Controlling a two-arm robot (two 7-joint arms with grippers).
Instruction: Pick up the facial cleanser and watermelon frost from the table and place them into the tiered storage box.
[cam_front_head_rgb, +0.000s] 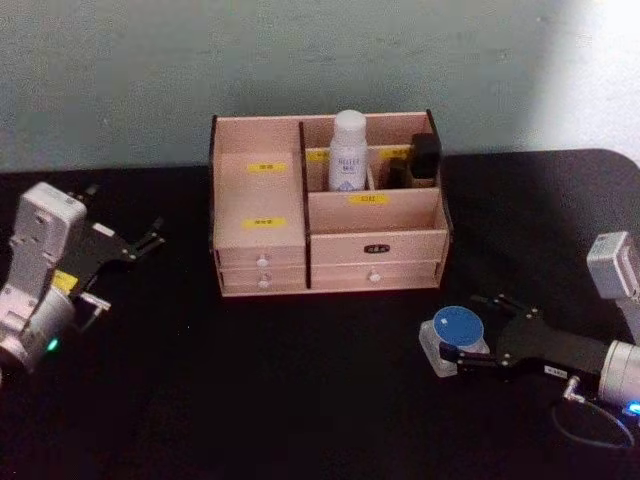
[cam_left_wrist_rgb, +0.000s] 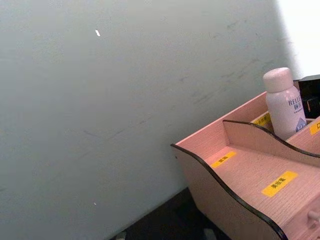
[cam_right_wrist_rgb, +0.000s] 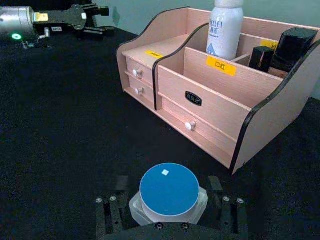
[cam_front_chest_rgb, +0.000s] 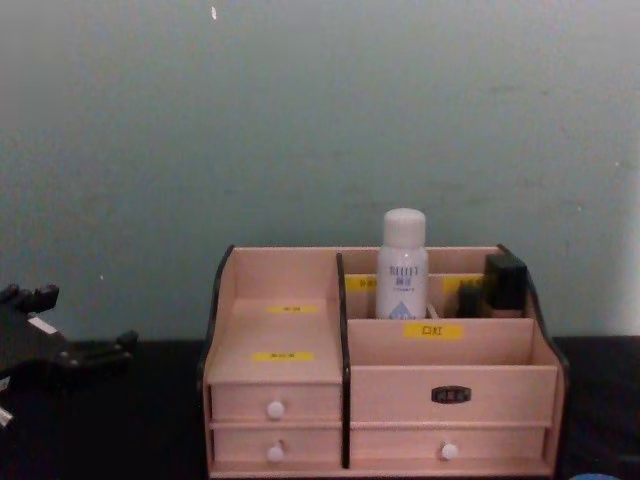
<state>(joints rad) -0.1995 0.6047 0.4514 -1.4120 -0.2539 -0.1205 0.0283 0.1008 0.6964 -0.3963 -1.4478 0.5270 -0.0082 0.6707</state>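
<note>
**Right pincer (cam_front_head_rgb: 462, 332) astride the jar, not yet clamped**

Jaws stand apart, one finger on each side of the watermelon frost (cam_right_wrist_rgb: 167, 190). A sliver of dark table (cam_front_head_rgb: 250, 380) shows between the pads and the jar wall, so I judge there is no grip yet. The low, level approach suits a squat jar: the fingers meet the body below the blue lid.

The jar stands upright on the table, in front of the tiered storage box (cam_front_head_rgb: 375, 215) and off its right front corner.

The facial cleanser (cam_front_head_rgb: 348, 150) stands upright in a rear compartment, so that half looks done. A small dark bottle (cam_front_head_rgb: 425, 160) stands to its right.

The left pincer (cam_front_head_rgb: 140, 242) hangs idle to the left of the box, fingers spread, holding nothing.
</note>
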